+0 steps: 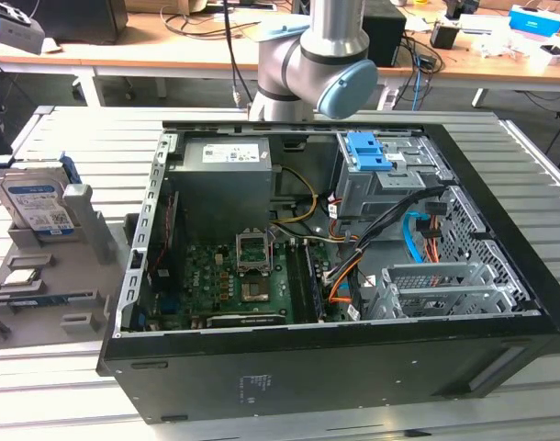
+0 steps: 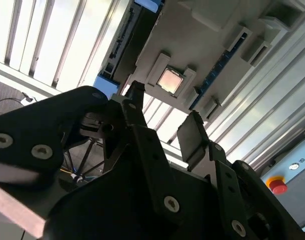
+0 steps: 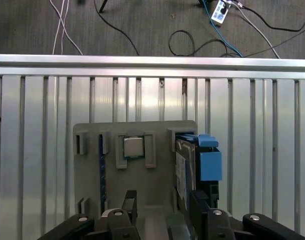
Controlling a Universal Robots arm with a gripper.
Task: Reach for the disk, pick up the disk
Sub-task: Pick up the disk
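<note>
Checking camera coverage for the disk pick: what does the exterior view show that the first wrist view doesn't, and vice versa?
Exterior view adds: the open computer case, the arm and the desks behind. First wrist view adds: the gripper, open with nothing between its fingers, and floor cables. Shared: the disk standing on edge in the grey holder on the slatted table.

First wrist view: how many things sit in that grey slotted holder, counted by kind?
Flat grey metal hard drive with blue plastic side rails: 1
Small flat grey chip with metallic square top: 1
Thin blue board standing on edge: 1
Total: 3
</note>
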